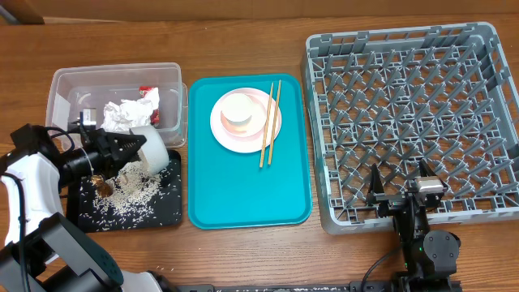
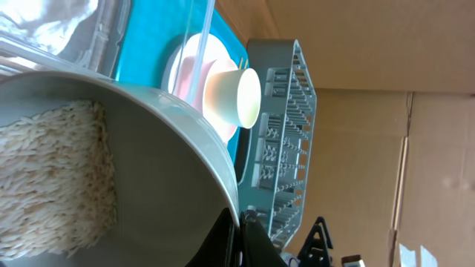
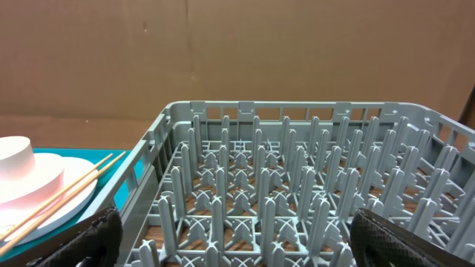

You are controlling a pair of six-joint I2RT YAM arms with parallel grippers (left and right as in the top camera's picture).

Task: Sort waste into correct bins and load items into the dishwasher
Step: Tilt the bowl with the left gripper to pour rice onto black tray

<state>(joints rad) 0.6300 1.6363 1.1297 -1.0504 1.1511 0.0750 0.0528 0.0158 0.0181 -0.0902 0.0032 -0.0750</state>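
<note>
Overhead: napkin (image 1: pixel 123 113) and red wrapper (image 1: pixel 150 97) lie in the clear tub (image 1: pixel 113 69). Left gripper (image 1: pixel 136 147) is clamped on the grey bowl (image 1: pixel 156 152), which is tipped over the black tray (image 1: pixel 166 212). Rice (image 1: pixel 134 191) is piled there, and the left wrist view shows more inside the bowl. Plate (image 1: pixel 235 142), cup (image 1: pixel 239 113) and chopsticks (image 1: pixel 270 122) sit on the teal tray (image 1: pixel 243 195). Rack (image 1: pixel 405 105) holds nothing. Right gripper (image 1: pixel 401 191) is at the rack's near edge, jaws wide apart, gripping nothing. Sorting nearly done; all loading left.

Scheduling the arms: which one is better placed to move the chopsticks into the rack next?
Likely right. The right fingers are open and empty at the rack's near edge; the left fingers are shut on the grey bowl, tipped over the black tray.
</note>
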